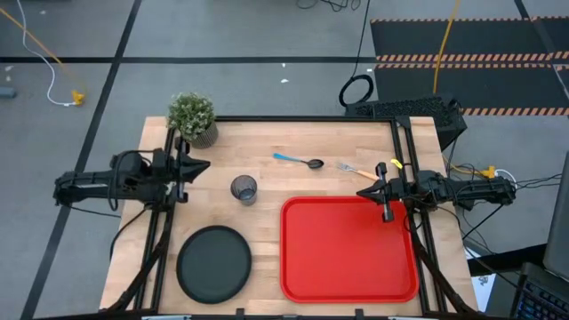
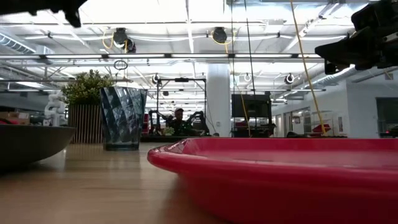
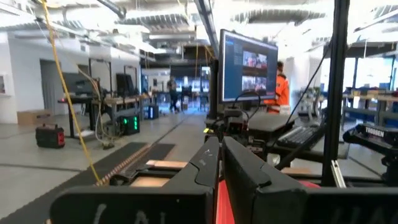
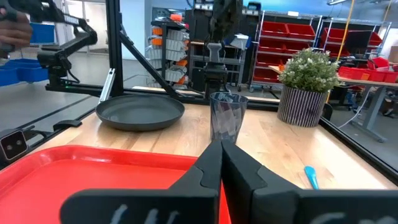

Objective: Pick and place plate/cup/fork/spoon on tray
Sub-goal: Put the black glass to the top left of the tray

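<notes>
The high camera looks straight down on my whole table (image 1: 267, 142). The low camera sits at table-top height, close against the tray (image 2: 280, 168) rim, facing level into the room. My left wrist camera faces toward 3 o'clock, past its fingers (image 3: 249, 168). My right wrist camera faces toward 9 o'clock. Right wrist and low views share the cup (image 4: 227, 116) and plant (image 4: 308, 84).
</notes>
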Robot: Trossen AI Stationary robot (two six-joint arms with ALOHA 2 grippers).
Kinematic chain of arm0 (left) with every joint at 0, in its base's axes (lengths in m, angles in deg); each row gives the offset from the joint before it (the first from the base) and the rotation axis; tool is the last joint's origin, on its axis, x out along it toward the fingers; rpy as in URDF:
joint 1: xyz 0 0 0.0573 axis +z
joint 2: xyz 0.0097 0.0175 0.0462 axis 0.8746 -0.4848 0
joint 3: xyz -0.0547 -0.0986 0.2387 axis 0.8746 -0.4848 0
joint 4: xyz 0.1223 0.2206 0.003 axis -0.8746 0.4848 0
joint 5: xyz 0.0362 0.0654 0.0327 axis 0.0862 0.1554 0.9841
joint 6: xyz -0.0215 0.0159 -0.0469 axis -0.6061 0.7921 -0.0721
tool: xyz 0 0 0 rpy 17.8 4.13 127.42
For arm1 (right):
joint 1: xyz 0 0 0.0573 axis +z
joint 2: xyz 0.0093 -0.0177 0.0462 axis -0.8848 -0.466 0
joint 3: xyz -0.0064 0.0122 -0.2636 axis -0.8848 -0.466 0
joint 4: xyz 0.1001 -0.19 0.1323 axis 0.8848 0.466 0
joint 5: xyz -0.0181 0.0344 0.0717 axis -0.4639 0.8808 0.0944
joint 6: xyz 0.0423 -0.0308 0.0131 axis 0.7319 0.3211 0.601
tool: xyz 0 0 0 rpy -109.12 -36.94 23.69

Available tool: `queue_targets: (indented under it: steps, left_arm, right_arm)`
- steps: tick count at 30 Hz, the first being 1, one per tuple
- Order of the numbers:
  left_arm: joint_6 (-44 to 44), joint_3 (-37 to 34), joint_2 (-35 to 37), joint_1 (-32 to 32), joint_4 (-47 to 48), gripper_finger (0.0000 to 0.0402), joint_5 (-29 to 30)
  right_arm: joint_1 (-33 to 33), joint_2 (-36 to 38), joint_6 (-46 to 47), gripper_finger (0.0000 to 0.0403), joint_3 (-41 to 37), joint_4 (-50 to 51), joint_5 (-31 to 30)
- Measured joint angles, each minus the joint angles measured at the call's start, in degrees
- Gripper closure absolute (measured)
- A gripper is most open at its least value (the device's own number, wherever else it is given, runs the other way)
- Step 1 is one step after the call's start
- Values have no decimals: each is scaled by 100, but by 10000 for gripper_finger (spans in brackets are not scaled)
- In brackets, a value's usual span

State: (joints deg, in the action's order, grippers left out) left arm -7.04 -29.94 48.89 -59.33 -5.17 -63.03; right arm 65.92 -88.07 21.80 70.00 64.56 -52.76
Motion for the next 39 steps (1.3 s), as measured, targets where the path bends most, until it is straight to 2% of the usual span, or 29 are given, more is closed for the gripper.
queue_targets:
  steps: [9, 17, 30, 35, 39]
  left_arm:
    - [-8, 1725, -1741, 0, 1208, 376, 1]
    - [9, 2949, -3175, 0, 2190, 376, 0]
    - [-33, 5492, -5110, 0, 5167, 376, 2]
    - [-19, 5903, -5443, 0, 5723, 376, 2]
    - [-16, 5931, -5533, 0, 5939, 376, 37]
  right_arm:
    - [-1, 0, 0, 403, 0, -11, -18]
    - [-1, 0, 0, 403, 0, -13, -20]
    - [-1, -1, 0, 403, 0, -12, -7]
    - [1, 1, 48, 403, 0, -17, 10]
    - [12, 0, 869, 403, 0, -115, 191]
